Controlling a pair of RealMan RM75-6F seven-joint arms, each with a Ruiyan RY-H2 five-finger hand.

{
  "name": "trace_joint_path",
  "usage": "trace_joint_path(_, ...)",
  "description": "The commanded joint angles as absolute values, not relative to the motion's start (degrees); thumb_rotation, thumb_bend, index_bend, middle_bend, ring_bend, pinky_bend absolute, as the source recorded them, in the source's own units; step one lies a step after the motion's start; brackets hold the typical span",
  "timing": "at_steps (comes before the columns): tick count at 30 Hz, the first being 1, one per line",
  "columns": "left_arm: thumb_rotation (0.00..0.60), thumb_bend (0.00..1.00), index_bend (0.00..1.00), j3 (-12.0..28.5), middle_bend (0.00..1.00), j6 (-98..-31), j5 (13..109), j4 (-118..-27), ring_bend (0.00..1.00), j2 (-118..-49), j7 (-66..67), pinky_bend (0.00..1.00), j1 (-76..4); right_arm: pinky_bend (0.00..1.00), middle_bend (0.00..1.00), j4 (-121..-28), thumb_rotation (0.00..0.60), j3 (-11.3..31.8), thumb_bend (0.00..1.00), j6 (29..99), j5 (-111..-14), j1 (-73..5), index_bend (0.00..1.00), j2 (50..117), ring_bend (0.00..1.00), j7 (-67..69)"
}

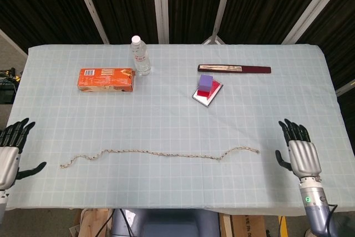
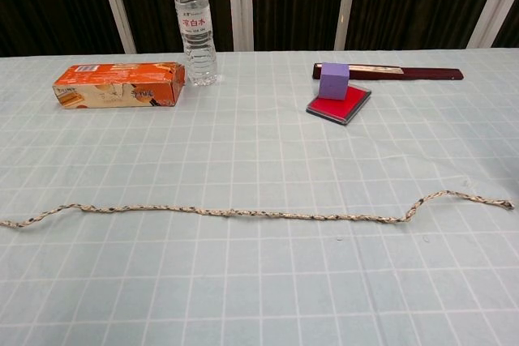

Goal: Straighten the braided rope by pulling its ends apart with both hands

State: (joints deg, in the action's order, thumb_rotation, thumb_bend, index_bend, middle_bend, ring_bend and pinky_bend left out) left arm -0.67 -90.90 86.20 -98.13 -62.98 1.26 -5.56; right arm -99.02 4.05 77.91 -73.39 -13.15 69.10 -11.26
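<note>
The braided rope (image 1: 161,154) lies stretched almost straight across the near part of the table, with a small wave near each end; in the chest view the rope (image 2: 251,213) spans nearly the full width. My left hand (image 1: 10,152) is at the far left edge, open, well clear of the rope's left end. My right hand (image 1: 299,153) hovers at the right, open with fingers spread, apart from the rope's right end. Neither hand appears in the chest view.
An orange box (image 1: 106,79) and a water bottle (image 1: 141,55) stand at the back left. A purple cube on a red pad (image 1: 207,88) and a dark flat case (image 1: 234,69) lie at the back right. The checked tablecloth (image 1: 166,115) covers the table.
</note>
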Motion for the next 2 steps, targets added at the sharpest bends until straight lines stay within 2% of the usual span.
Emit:
trace_joint_path(1, 0.600, 0.16, 0.06, -2.3, 0.00, -93.6, 88.3, -94.7, 0.00, -62.5, -1.5, 0.00, -2.8, 0.00, 0.00, -98.1, 0.600, 1.1, 0.45, 81.9, -78.4, -9.5, 0.00, 66.3, 0.00, -7.3)
trace_joint_path(2, 0.600, 0.16, 0.06, -2.4, 0.00, -94.0, 88.6, -94.3, 0.00, -62.5, -1.8, 0.00, -2.5, 0.00, 0.00, -98.2, 0.600, 0.8, 0.45, 82.4, -78.9, -9.0, 0.00, 65.9, 0.00, -6.5)
